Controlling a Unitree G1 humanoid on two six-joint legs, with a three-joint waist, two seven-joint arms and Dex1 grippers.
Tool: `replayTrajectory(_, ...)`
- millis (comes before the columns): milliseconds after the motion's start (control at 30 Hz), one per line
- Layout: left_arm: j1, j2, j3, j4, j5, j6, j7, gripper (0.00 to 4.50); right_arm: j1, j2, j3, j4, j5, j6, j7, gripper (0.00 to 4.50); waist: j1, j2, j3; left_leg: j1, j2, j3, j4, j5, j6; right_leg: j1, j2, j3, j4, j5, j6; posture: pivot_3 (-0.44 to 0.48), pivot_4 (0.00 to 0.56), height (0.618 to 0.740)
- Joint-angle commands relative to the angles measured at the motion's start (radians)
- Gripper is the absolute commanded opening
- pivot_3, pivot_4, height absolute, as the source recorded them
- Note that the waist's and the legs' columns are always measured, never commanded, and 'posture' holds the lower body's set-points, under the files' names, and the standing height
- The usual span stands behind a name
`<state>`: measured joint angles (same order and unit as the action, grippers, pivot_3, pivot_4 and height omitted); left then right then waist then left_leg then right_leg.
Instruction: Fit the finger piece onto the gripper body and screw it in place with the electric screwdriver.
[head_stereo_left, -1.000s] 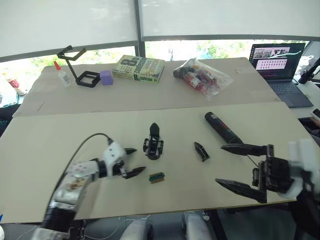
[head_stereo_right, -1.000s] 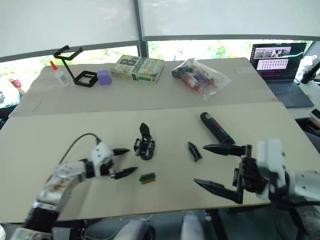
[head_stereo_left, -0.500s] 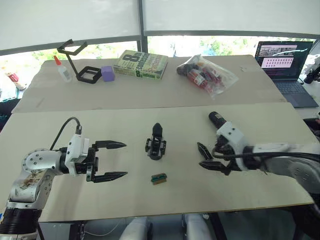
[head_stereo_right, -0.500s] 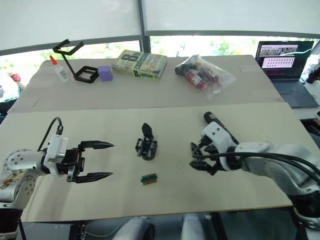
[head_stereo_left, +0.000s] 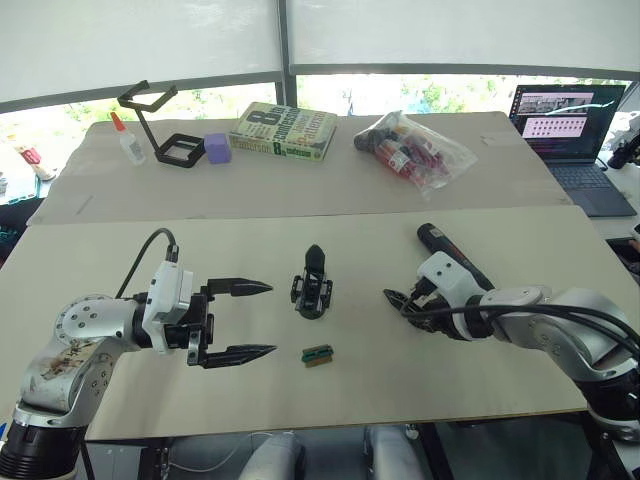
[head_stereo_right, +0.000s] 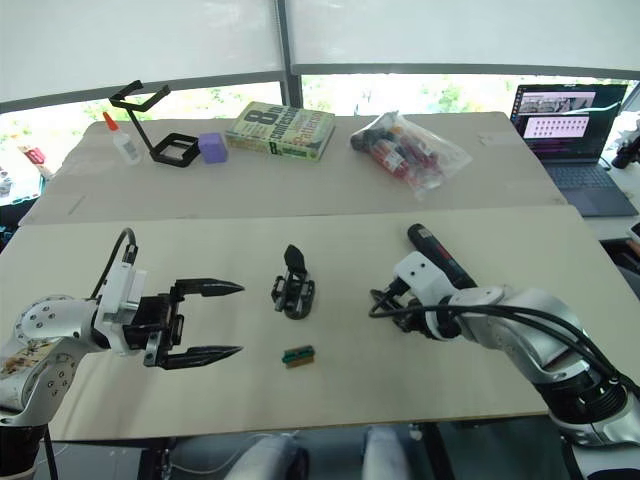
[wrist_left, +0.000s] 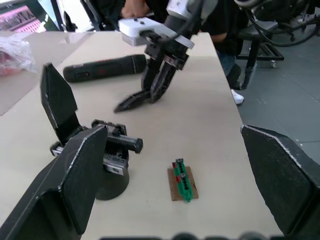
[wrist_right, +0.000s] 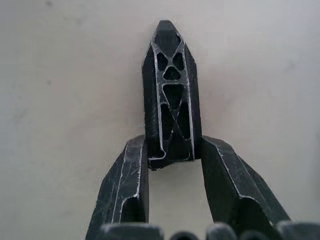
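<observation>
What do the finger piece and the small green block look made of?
Finger piece: looks like matte black plastic, with an open triangular lattice and pale worn edges; could be printed or moulded. It sits between the right hand's fingertips. Green block: glossy green part on a flat brown base, possibly a terminal strip on board.

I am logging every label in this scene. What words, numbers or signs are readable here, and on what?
"8": large numeral on the cover of the green and white book; the smaller cover words are too blurred to read.
Open laptop screen: pink and dark content, too small to read.
Black pen-shaped electric screwdriver: reddish markings, unreadable.
Clear plastic bag of items: nothing legible.
</observation>
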<state>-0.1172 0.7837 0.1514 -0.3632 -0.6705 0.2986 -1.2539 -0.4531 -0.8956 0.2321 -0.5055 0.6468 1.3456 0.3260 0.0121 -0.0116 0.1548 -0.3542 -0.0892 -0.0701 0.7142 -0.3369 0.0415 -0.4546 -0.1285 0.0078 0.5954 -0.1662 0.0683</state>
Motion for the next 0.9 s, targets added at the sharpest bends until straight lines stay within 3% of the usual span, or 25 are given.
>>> replayTrajectory(33, -0.065, -0.010, 0.036, -0.045, -0.056, 0.071, 0.111, 4.50, 0.082, -0.067, -0.067, -0.093, -0.107, -0.188, 0.021, 1.11, 0.005, 0.000, 0.000, -0.001, -0.001, 0.000, 0.000, 0.000, 0.000, 0.000, 0.000, 0.000, 0.000, 0.000, 0.000, 0.000, 0.150, 0.740)
replayTrajectory(133, -0.128, -0.059, 0.068, -0.062, -0.170, 0.207, 0.287, 4.50, 0.156, -0.042, -0.163, -0.155, -0.192, -0.413, 0.015, 1.11, -0.001, 0.000, 0.000, -0.001, -0.001, 0.000, 0.000, 0.000, 0.000, -0.001, 0.000, 0.000, 0.000, 0.000, 0.001, 0.000, 0.150, 0.740)
replayTrajectory(200, -0.208, -0.152, 0.065, -0.060, -0.231, 0.271, 0.460, 4.50, 0.138, -0.006, -0.183, -0.183, -0.286, -0.543, -0.031, 1.11, -0.009, 0.000, 0.000, 0.000, -0.001, 0.001, 0.000, 0.000, 0.000, -0.001, 0.000, 0.001, 0.000, 0.001, 0.001, 0.000, 0.150, 0.740)
replayTrajectory(433, -0.427, -0.437, 0.017, -0.017, -0.304, 0.375, 0.824, 4.50, -0.027, 0.165, -0.048, -0.184, -0.525, -0.803, -0.078, 1.11, -0.019, -0.001, 0.000, 0.001, 0.000, 0.001, 0.001, 0.002, -0.003, 0.000, 0.001, 0.002, 0.001, 0.003, 0.000, 0.000, 0.150, 0.740)
replayTrajectory(567, -0.453, -0.527, -0.019, -0.016, -0.282, 0.373, 0.897, 4.50, -0.032, 0.239, 0.010, -0.163, -0.597, -0.855, -0.062, 1.11, -0.024, -0.001, 0.000, 0.001, -0.001, 0.001, 0.000, 0.002, -0.003, -0.001, 0.001, 0.002, 0.000, 0.003, 0.000, 0.000, 0.150, 0.740)
replayTrajectory(833, -0.459, -0.615, -0.032, -0.003, -0.324, 0.393, 0.939, 4.50, -0.014, 0.310, 0.033, -0.152, -0.683, -0.914, -0.023, 1.11, -0.024, -0.001, 0.000, 0.001, 0.000, 0.001, 0.001, 0.003, -0.004, -0.001, 0.002, 0.003, 0.000, 0.003, 0.000, 0.000, 0.150, 0.740)
replayTrajectory(900, -0.455, -0.622, -0.036, -0.004, -0.319, 0.388, 0.938, 3.95, -0.004, 0.319, 0.026, -0.152, -0.694, -0.919, -0.011, 1.11, -0.024, -0.001, 0.000, 0.001, 0.000, 0.002, 0.001, 0.003, -0.004, -0.001, 0.003, 0.003, 0.001, 0.003, 0.000, 0.000, 0.150, 0.740)
